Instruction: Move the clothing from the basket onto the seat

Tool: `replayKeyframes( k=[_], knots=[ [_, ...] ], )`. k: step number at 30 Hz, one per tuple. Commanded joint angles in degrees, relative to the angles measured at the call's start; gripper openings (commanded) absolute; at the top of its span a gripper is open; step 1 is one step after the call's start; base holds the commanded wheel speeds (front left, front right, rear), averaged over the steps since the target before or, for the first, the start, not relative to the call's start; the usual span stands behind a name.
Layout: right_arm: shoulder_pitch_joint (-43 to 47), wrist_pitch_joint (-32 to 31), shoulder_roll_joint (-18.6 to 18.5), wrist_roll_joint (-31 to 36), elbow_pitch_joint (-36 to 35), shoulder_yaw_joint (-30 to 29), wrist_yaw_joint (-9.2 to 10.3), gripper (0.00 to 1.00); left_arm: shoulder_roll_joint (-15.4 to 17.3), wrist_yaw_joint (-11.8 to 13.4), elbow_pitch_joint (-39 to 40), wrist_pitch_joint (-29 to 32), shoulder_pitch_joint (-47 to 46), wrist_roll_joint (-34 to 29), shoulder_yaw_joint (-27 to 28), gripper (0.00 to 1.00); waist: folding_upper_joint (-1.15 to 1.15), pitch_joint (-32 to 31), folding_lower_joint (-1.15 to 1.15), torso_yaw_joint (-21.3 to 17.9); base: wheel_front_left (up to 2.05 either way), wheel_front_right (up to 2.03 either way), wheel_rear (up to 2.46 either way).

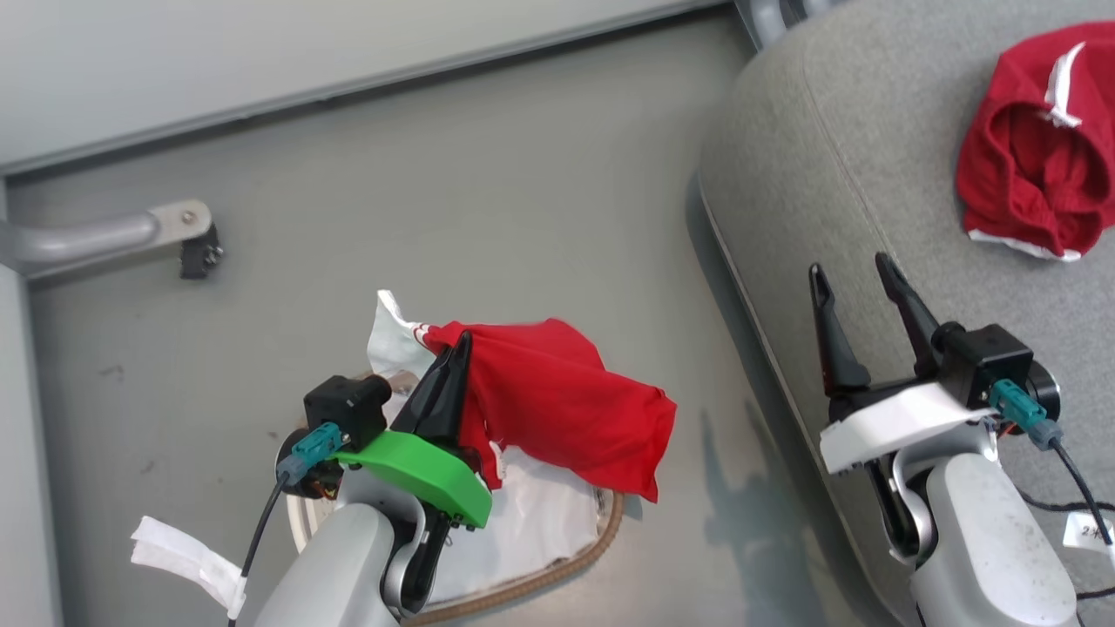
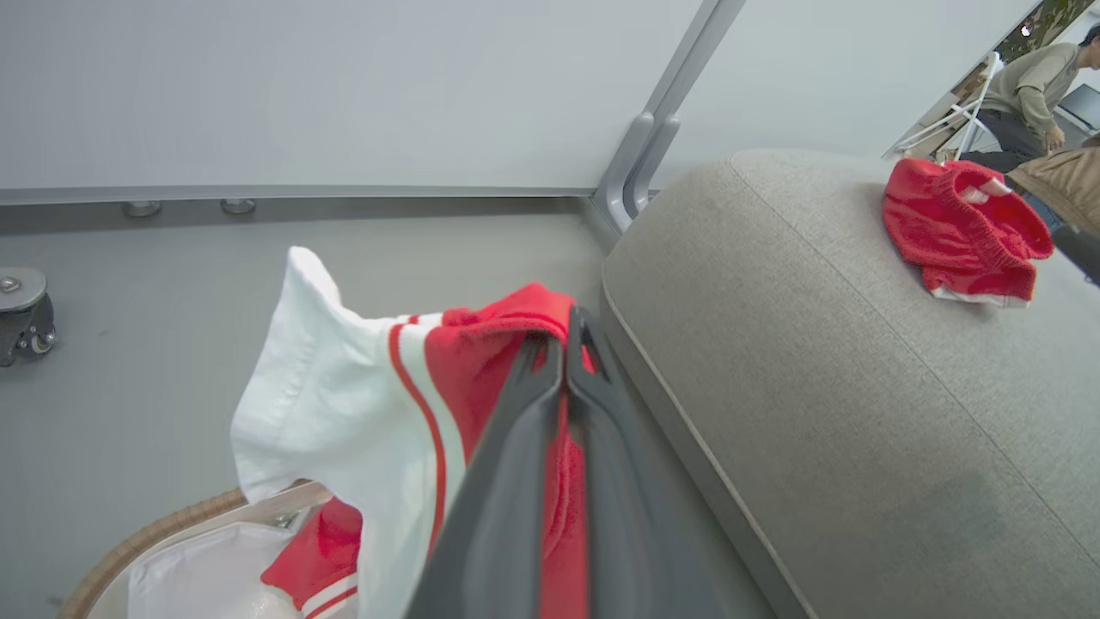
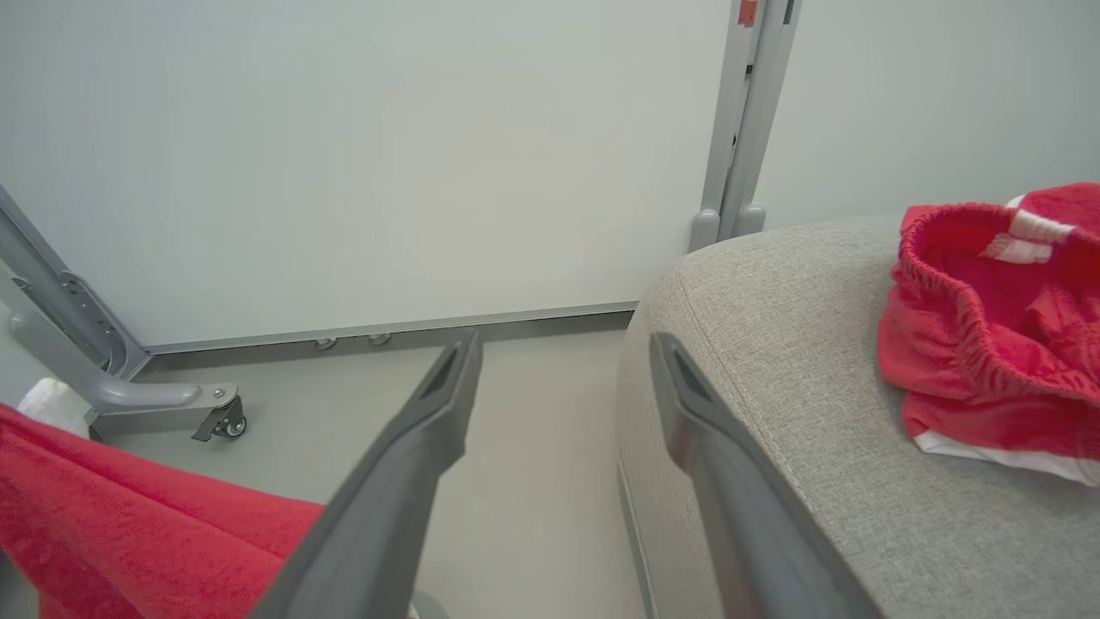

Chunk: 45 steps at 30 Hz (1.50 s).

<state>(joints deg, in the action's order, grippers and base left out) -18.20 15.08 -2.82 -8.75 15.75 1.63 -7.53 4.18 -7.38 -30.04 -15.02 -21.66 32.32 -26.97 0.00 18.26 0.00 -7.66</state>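
The left gripper (image 1: 462, 344), clamped on a red garment (image 1: 566, 409), holds it above the basket (image 1: 557, 570), bound for the seat (image 1: 836, 174); the right gripper (image 1: 849, 266) gapes empty.

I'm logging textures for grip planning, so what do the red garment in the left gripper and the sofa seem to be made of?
The held garment looks like soft matte knit fabric: it drapes limply from the left gripper, fuzzy-surfaced. The sofa looks like grey woven upholstery: matte, fine weave, piped seam.
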Motion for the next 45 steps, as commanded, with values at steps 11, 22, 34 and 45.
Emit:
replayKeyframes(
  k=[11, 22, 34, 45],
  knots=[
    [5.8, 0.1, -0.2, -0.7, 2.0, 1.2, 0.08, 1.00, 0.4, -0.1, 13.6, -0.2, 1.1, -4.7, 3.3, 0.00, 0.00, -13.5, 0.00, 5.6, 0.00, 0.00, 0.00],
    [9.7, 0.1, -0.2, -0.1, 4.3, 3.8, 0.08, 1.00, 1.2, -0.1, 20.4, -0.2, -3.7, -6.6, 3.9, 0.00, 0.00, -16.1, 0.00, 6.5, 0.00, 0.00, 0.00],
    [5.0, 0.1, -3.8, 0.3, 6.8, 22.0, 0.08, 1.00, 0.0, -0.1, 20.5, -0.1, -4.0, -6.6, 0.5, 0.00, 0.00, -15.4, 0.00, 10.0, 0.00, 0.00, 0.00],
    [-6.5, 0.1, -5.0, -1.5, 11.4, 33.5, 0.08, 1.00, -1.0, -0.1, 19.9, -0.1, -5.0, -5.2, -5.9, 0.00, 0.00, -14.9, 0.00, 15.1, 0.00, 0.00, 0.00]
  ],
)
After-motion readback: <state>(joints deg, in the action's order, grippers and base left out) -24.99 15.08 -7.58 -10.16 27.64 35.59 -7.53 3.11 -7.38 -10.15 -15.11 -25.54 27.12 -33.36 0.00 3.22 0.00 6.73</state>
